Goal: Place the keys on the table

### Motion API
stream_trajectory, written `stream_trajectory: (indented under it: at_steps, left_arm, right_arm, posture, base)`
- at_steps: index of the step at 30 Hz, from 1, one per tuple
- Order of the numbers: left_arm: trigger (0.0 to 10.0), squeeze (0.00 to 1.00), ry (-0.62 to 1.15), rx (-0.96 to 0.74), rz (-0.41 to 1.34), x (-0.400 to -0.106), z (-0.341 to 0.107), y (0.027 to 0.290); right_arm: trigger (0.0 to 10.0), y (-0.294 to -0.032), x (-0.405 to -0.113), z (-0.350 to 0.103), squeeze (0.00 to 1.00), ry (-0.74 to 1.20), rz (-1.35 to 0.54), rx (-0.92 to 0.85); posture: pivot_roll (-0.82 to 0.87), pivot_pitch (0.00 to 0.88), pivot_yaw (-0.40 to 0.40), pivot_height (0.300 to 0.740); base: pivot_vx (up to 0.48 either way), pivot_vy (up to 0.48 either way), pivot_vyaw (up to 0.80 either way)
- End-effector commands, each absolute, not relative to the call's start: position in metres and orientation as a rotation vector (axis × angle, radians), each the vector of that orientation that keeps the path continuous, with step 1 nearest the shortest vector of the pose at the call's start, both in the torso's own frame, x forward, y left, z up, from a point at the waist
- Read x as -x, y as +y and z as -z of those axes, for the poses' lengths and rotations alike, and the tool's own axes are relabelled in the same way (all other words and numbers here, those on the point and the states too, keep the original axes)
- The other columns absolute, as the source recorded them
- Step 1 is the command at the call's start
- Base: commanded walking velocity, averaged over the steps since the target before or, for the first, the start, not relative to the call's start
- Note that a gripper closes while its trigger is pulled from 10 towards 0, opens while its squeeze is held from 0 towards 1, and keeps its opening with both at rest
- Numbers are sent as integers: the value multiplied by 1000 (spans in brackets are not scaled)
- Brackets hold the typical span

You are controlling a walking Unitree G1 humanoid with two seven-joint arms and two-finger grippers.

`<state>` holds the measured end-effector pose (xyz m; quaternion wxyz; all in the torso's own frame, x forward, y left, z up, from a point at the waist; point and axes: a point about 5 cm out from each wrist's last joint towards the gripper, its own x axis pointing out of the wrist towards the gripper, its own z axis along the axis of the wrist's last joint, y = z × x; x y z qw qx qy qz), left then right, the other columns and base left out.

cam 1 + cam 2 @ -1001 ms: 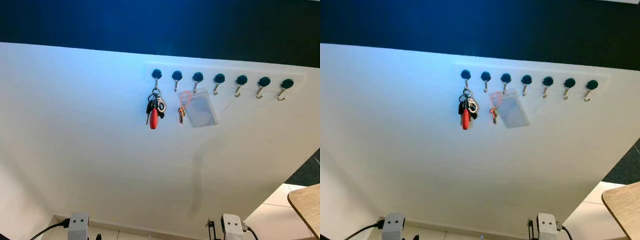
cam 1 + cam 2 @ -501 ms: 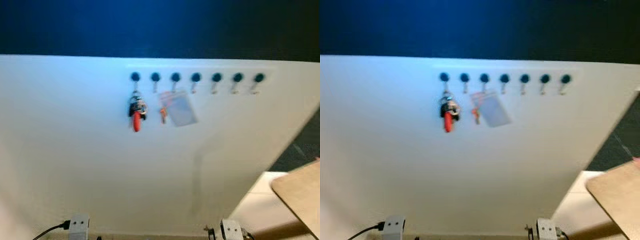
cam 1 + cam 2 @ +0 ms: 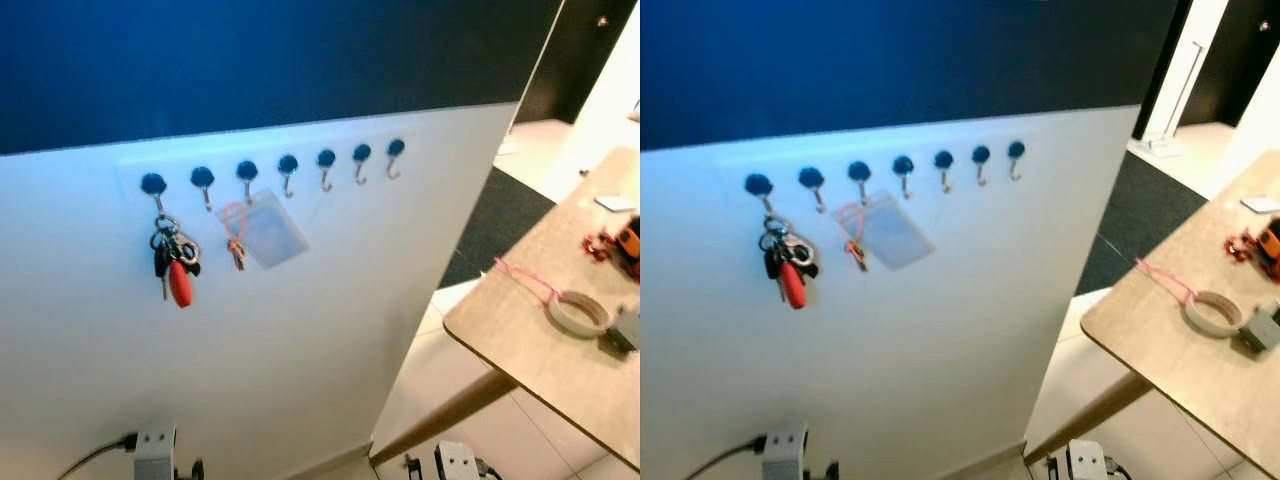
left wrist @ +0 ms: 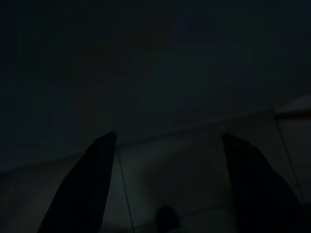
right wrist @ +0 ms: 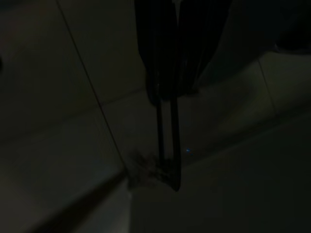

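Fingers of our left gripper [image 4: 165,160] hang spread wide above the floor; our right gripper [image 5: 167,145] hangs with fingers closed on a thin dark loop. Our keys [image 3: 173,262], red fob showing, dangle from the leftmost wall hook [image 3: 153,185], well apart from the desk [image 3: 520,330]. We risk snagging the ring, or grabbing the neighbouring badge holder [image 3: 270,230]

Cool bluish light washes the white wall [image 3: 300,320], brightest near the hook row [image 3: 270,170]. Head views are softly blurred. Both wrist views sit nearly black, floor tiles [image 4: 194,165] barely visible.
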<state>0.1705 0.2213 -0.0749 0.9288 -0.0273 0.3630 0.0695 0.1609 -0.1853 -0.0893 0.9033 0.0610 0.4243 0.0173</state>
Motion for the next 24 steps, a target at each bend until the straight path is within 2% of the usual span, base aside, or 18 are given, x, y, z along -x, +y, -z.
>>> stream_trajectory:
  at_steps: [1,6,8,19,24]
  left_arm:
    - [10000,0,769,83,-164,-161,79,222]
    - [10000,0,772,117,-232,-155,81,225]
    - [10000,0,769,142,-253,-154,82,226]
    - [10000,0,767,147,-251,-157,81,228]
    - [10000,0,756,130,-236,-160,79,228]
  right_arm:
    - [10000,-185,-165,87,0,863,-50,-118]
    - [10000,-184,-168,86,0,844,-49,-125]
    - [10000,-185,-171,84,0,827,-46,-135]
    - [10000,-181,-174,83,0,828,-78,-139]
    - [10000,-179,-176,82,0,821,-81,-140]
  posture:
    - [45,0,-27,740]
    - [29,1,-31,740]
    - [16,29,-30,740]
    - [29,51,-34,740]
    - [37,56,-37,740]
  base:
    - [0,0,0]
    - [0,0,0]
    - [0,0,0]
    - [0,0,0]
    - [-254,0,0]
